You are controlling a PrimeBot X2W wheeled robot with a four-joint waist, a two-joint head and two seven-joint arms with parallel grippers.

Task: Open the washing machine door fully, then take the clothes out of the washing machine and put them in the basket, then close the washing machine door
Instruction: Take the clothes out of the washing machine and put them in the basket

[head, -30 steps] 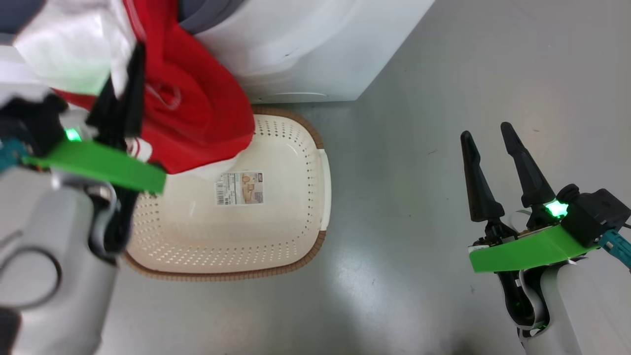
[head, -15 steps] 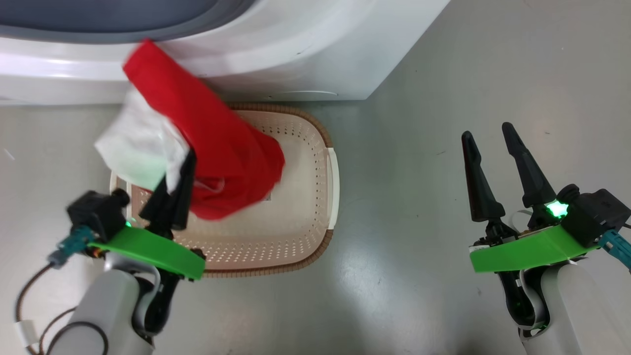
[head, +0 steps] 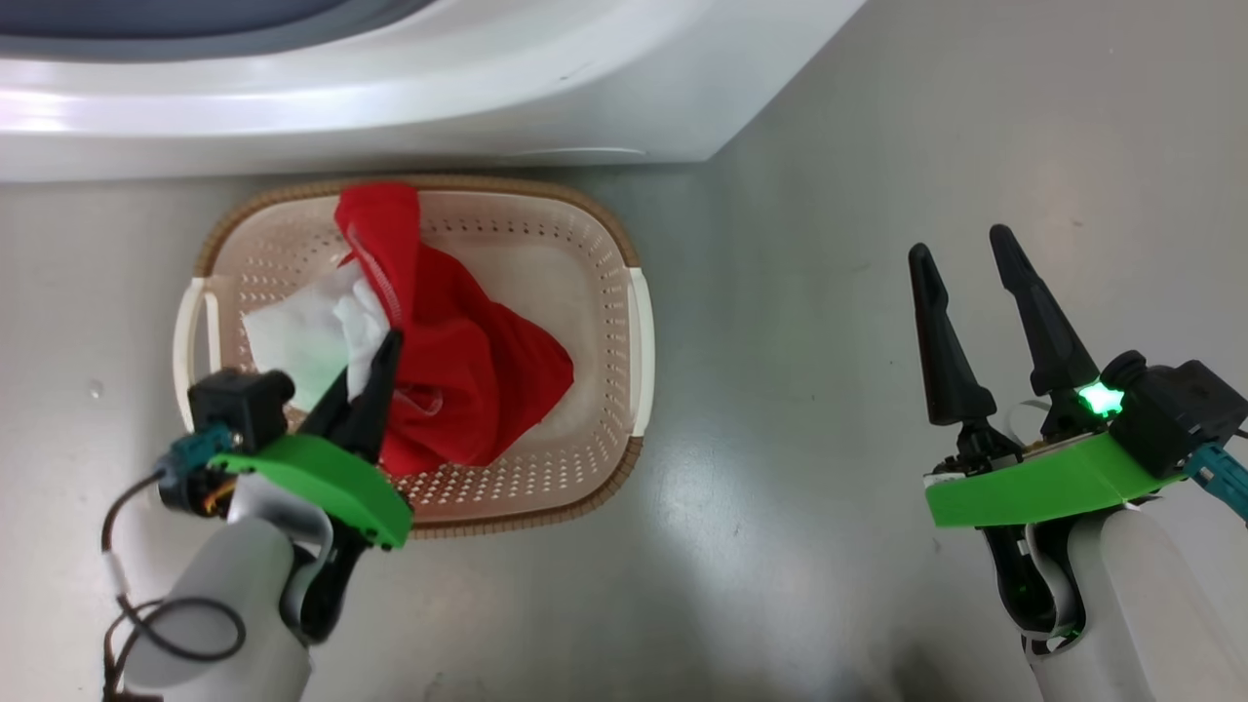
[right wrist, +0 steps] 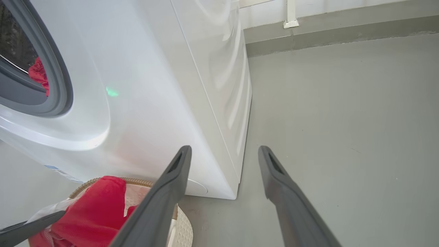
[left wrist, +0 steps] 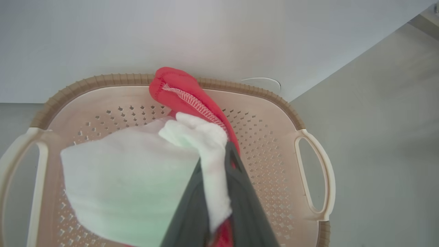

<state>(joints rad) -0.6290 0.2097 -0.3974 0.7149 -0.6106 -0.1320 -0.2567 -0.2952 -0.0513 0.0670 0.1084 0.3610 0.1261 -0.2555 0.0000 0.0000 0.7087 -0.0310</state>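
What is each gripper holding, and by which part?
The left gripper, jaws shut, pinches the bright red fabric garment by its white section. The right gripper holds nothing, jaws open.

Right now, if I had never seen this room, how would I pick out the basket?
Find the big white washing machine; on the grey floor just in front of its base sits a small cream plastic basket. It is a rounded tub dotted with holes, and its brown woven-look rim, white side handles and the red and white clothes in it set it apart.
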